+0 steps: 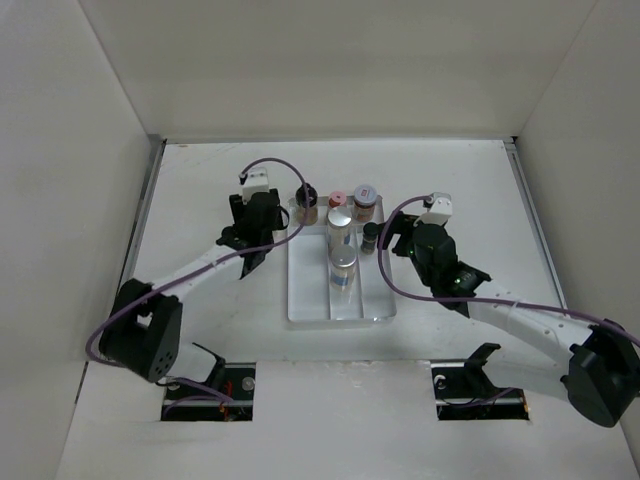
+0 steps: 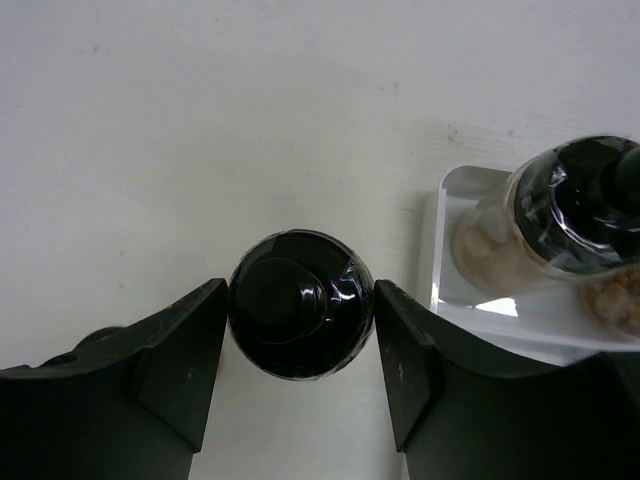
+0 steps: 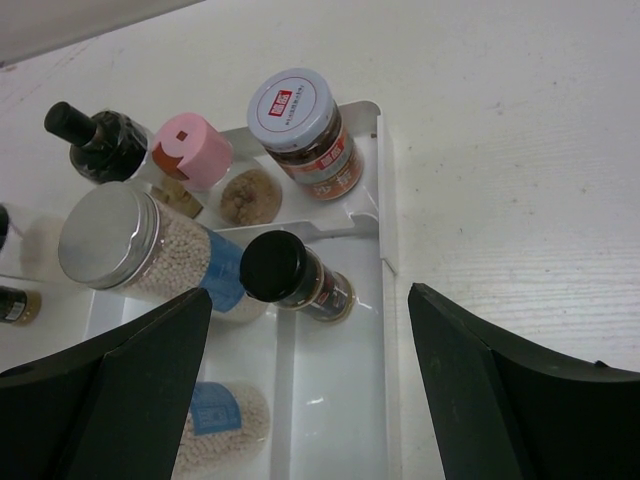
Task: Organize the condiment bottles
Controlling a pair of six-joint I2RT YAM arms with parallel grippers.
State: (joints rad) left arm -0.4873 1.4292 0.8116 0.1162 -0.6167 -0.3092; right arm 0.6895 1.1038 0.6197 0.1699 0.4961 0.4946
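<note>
From above, the white divided tray sat on the surface between the two arms. Across its far end stood a black-capped bottle, a pink-capped bottle and a red-labelled jar. Nearer, in the middle, stood a far cylinder and a near cylinder, both silver-lidded. A small dark bottle stood beside them on the right. The left tool hung just beside the tray's left rim, and the right tool was at its right side.

In the left wrist view, the left tool's fingers pressed against either side of a gripped bottle. This bottle had a round black cap and was held above the surface just outside the tray. The black-capped bottle, with tan contents, occupied the tray corner to the right.

In the right wrist view, the right tool was spread wide and held nothing. One finger was above the tray and the other above the surface past the right rim. The small dark bottle stood upright in the right compartment, near the divider. The far cylinder, filled with white beads, stood left of it.
</note>
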